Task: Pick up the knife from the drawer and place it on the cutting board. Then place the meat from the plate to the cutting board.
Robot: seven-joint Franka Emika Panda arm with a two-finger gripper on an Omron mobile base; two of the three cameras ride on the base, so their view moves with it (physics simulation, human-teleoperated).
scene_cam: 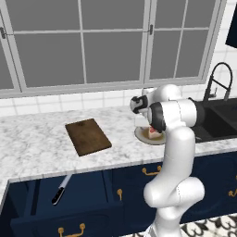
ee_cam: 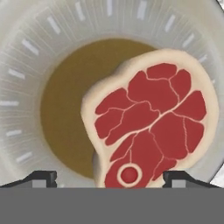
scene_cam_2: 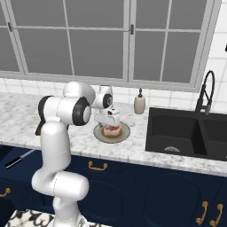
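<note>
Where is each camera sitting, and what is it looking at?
Left base view: behind the arm on its left, looking forward and down at the cutting board, the open drawer with the knife; white arm at lower right.
Right base view: behind on its right, facing the sink; arm at lower left.
Hand view: on the hand, looking straight down at the meat; the gripper tips at the bottom.
All three share the plate and meat.

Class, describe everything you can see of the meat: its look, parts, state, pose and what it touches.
The meat is a raw, blocky cut: red top split by pale lines, a cream rim, and a small round bone ring near one end. It lies flat on the plate, partly over its brown centre. The gripper hovers above it, fingers apart.
</note>
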